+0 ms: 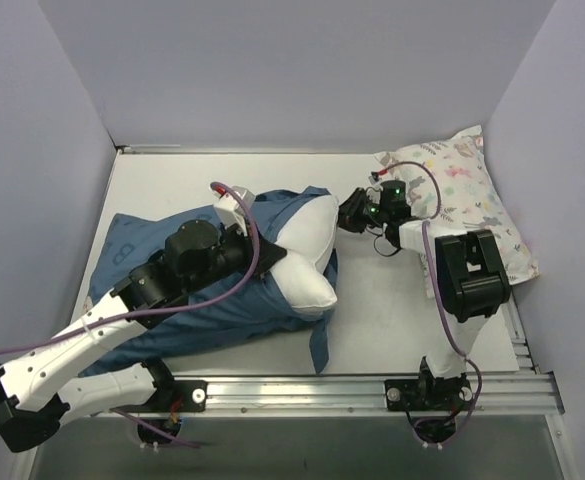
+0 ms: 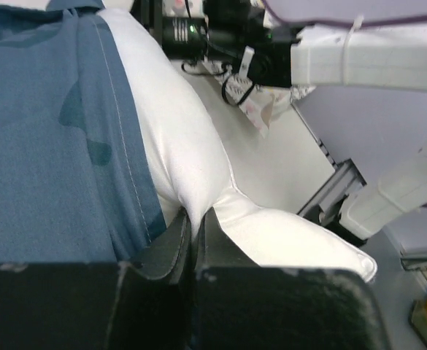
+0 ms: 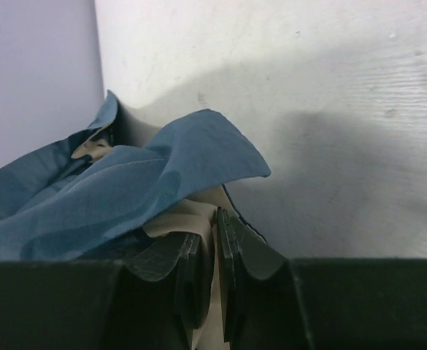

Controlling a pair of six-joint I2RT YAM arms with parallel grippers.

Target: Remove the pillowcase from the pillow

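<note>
the pillow point(image 1: 307, 240), half out of the pillowcase point(image 1: 120, 255) mid-counter, is pinched by the left gripper point(image 2: 197, 222); its far edge is clamped in the right gripper point(image 3: 212, 237).

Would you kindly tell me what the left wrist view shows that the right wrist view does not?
Only the left wrist view: the left claw pinched shut on a fold of the pillow, with the right arm and the patterned pillow beyond. Only the right wrist view: the right claw closed on pale cloth, seemingly the pillow, beneath a loose flap of the pillowcase. Both: blue pillowcase, white pillow, and the table.
</note>
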